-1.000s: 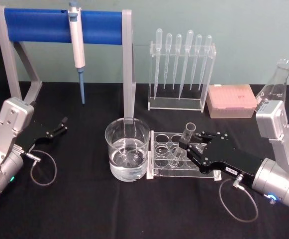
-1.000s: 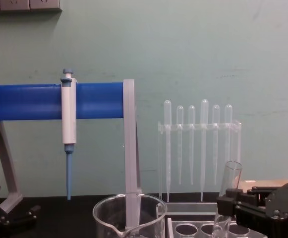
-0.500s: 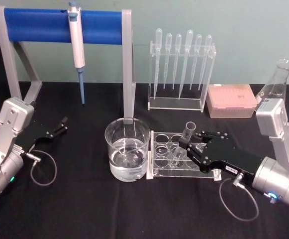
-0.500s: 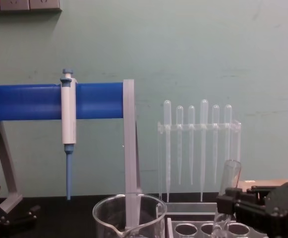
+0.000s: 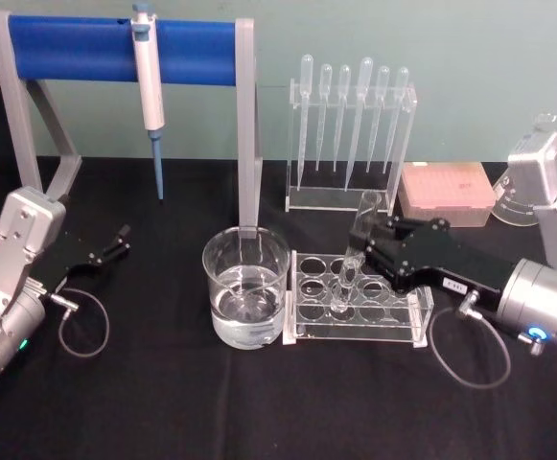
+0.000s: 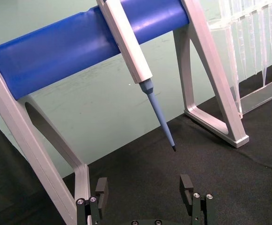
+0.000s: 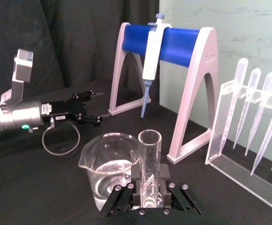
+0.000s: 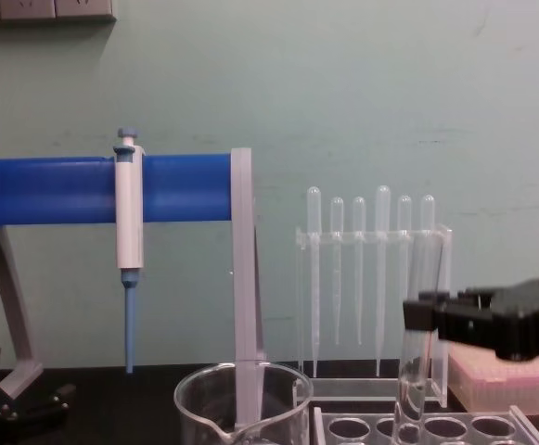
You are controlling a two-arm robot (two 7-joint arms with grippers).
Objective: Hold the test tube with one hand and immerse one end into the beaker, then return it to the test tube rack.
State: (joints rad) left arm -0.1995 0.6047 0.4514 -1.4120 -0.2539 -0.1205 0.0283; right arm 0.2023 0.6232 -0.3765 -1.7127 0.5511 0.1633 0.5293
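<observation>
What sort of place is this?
Probably a laboratory bench: a pipettor hangs on a blue stand, pipettes stand in a clear rack, and the right gripper holds a test tube at the tube rack beside a beaker. The left gripper rests at the table's left.

From my station I saw a table (image 5: pixel 259 402) draped in black cloth. At its back left stood a pipettor stand (image 5: pixel 247 125), grey legs carrying a blue bar. To the right of it, also at the back, stood a clear pipette rack (image 5: pixel 345 196), then a pink box (image 5: pixel 446 192), and a glass flask (image 5: pixel 510 206) at the far right, partly hidden. Nearer the front, about mid-table, sat the beaker (image 5: pixel 245 287), holding some clear liquid. Just beside it on the right sat the clear test tube rack (image 5: pixel 403 311), so close that I couldn't tell whether they touched.
</observation>
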